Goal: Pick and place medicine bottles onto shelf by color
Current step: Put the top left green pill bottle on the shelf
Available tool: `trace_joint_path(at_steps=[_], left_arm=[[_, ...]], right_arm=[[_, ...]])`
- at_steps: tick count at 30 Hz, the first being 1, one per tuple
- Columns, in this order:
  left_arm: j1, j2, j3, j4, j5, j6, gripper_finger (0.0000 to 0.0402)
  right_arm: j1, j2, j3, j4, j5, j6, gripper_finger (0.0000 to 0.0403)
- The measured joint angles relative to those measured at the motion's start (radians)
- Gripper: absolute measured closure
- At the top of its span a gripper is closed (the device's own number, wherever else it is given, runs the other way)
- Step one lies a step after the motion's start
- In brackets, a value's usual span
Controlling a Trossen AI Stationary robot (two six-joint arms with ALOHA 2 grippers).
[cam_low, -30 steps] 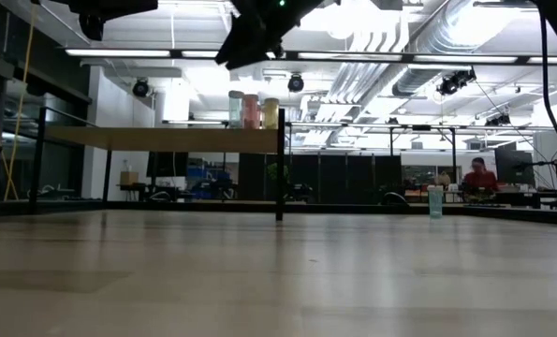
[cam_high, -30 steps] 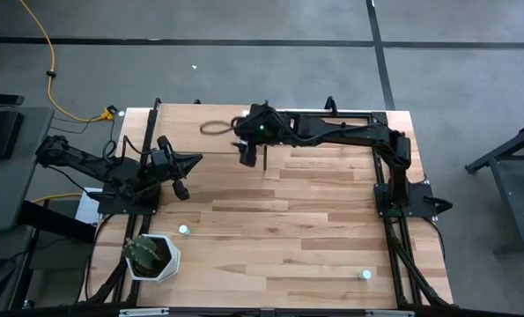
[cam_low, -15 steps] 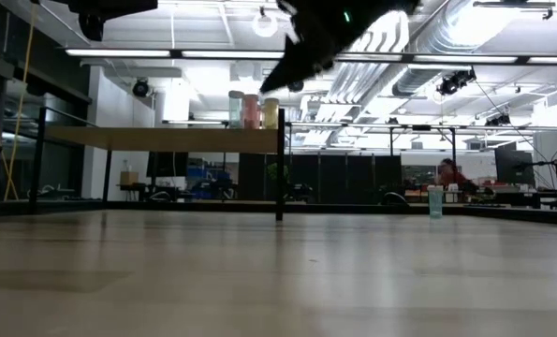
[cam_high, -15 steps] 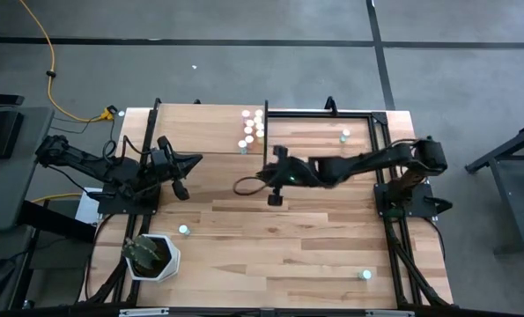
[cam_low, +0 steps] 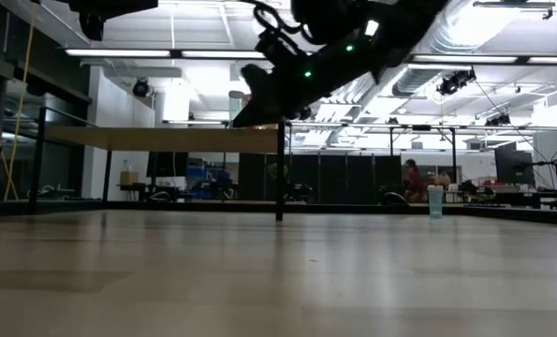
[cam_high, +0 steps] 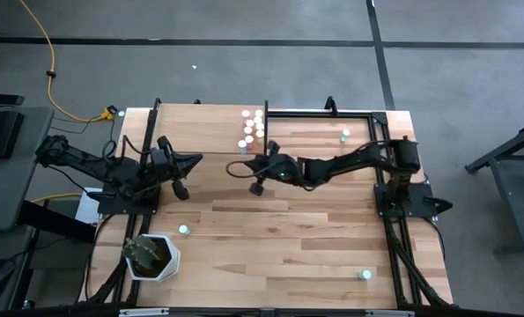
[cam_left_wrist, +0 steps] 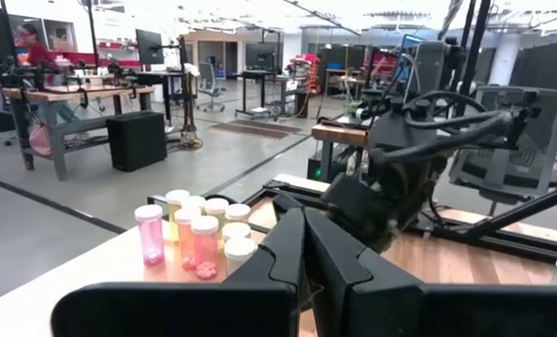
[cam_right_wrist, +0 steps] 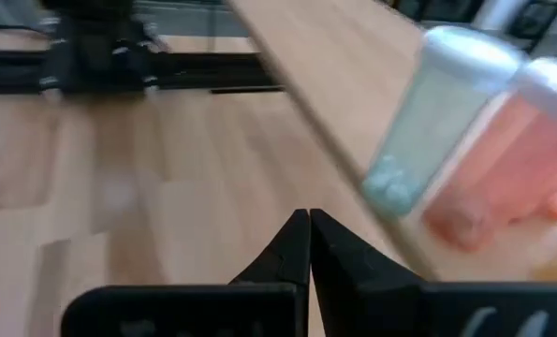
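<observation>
- The table (cam_high: 270,238) top is striped light wood planking with a smooth, faintly sheened finish.
- The shelf (cam_high: 204,128) at the far left is a plain pale wood board, matt, on thin black metal posts.
- The medicine bottles (cam_left_wrist: 205,245) look like clear tinted plastic with smooth white caps.
- The right gripper (cam_high: 255,176) and left gripper (cam_high: 188,173) are dark, matt, hard-looking parts.
- The pot (cam_high: 160,257) at the near left is smooth and white.
- The floor (cam_high: 244,62) around is dull grey.

Potted plant (cam_high: 151,255) — yellow cable (cam_high: 52,74)
</observation>
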State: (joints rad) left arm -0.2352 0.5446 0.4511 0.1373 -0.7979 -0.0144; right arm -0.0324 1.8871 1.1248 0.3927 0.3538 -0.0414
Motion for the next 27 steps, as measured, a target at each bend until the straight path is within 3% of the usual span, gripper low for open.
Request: trace_joint_path(at_steps=[14, 20, 27], left_arm=[[0.000, 0.003, 0.000, -0.002, 0.000, 0.008, 0.0402], [0.000, 0.003, 0.000, -0.001, 0.001, 0.008, 0.0402], [0.000, 0.003, 0.000, -0.001, 0.001, 0.008, 0.0401]], right_arm=[[-0.015, 0.028, 0.047, -0.029, 0.098, 0.000, 0.0403], [-0.038, 0.028, 0.047, -0.017, 0.077, 0.016, 0.0403], [-0.067, 0.028, 0.047, -0.015, -0.021, 0.075, 0.0403]])
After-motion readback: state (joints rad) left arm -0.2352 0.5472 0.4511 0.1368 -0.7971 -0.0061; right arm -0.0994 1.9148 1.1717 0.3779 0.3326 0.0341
